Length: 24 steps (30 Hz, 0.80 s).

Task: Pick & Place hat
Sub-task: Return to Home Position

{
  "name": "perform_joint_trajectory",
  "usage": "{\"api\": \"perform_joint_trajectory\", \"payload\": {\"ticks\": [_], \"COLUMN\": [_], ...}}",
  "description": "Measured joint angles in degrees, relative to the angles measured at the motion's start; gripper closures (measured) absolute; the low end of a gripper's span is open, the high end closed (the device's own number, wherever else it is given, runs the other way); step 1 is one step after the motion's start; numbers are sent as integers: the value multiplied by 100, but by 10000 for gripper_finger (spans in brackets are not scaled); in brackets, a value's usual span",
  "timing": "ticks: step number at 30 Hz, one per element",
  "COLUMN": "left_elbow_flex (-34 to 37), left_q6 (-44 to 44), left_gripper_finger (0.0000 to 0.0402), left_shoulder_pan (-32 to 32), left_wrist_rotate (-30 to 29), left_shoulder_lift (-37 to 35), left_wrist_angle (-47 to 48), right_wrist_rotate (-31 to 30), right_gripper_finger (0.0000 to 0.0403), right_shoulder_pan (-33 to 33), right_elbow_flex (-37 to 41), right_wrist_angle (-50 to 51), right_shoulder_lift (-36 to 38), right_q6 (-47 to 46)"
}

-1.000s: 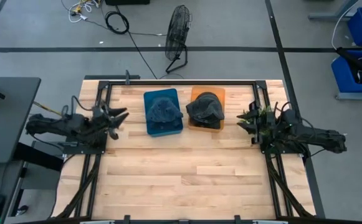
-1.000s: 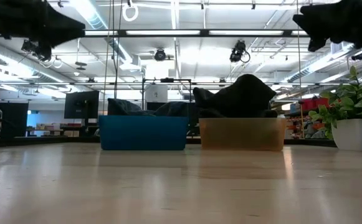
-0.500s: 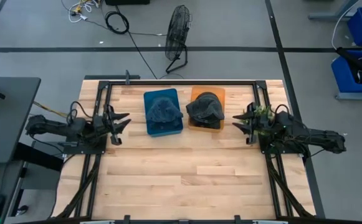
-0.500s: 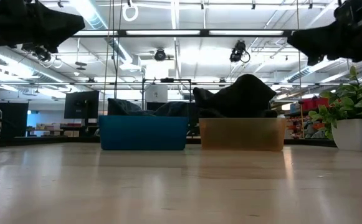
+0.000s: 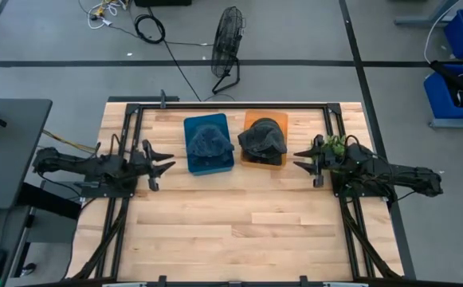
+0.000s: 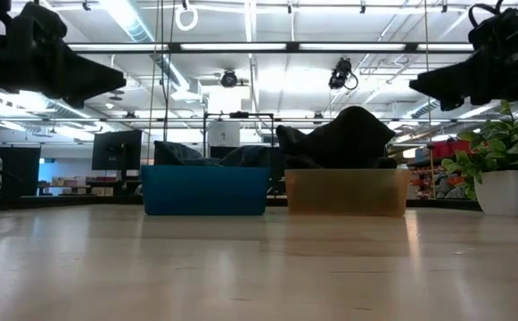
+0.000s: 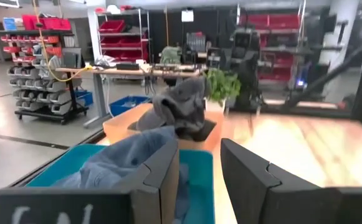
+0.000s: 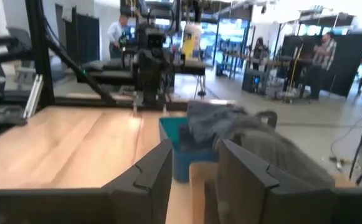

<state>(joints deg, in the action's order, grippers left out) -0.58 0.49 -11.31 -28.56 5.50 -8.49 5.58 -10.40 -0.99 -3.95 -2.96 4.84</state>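
Observation:
A blue-grey hat (image 5: 208,141) lies heaped in a blue bin (image 5: 193,163). A dark grey hat (image 5: 260,140) sits in the orange bin (image 5: 251,119) beside it and rises above that bin's rim in the low view (image 6: 341,135). My left gripper (image 5: 165,165) hovers open to the left of the blue bin, pointing at it; its wrist view shows the blue-grey hat (image 7: 121,163) just past the fingers. My right gripper (image 5: 301,160) hovers open to the right of the orange bin, and its wrist view shows the dark grey hat (image 8: 265,148) close ahead. Both are above the table.
The two bins stand side by side at the far middle of the wooden table (image 5: 231,223). A potted plant (image 6: 506,169) stands at the table's right side under the right arm. A black frame (image 5: 231,104) runs along the far edge and sides.
Both grippers have moved inward toward the bins and sunk a little. The left one went toward the table's right and slightly nearer, the right one toward the table's left. The hats and bins have stayed still.

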Motion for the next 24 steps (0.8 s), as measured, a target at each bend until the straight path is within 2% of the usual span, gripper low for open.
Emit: {"api": "perform_joint_trajectory", "payload": {"ticks": [9,24], "left_elbow_flex": [-4,7], "left_q6": [331,314], "left_gripper_finger": [280,280], "left_shoulder_pan": [0,0], "left_wrist_rotate": [174,204], "left_shoulder_lift": [44,162], "left_wrist_angle": [442,289], "right_wrist_rotate": [-17,-20], "right_gripper_finger": [266,266], "right_shoulder_pan": [1,0], "right_elbow_flex": [-2,-2], "right_wrist_angle": [299,298], "right_shoulder_lift": [0,-2], "right_q6": [-470,-588]}}
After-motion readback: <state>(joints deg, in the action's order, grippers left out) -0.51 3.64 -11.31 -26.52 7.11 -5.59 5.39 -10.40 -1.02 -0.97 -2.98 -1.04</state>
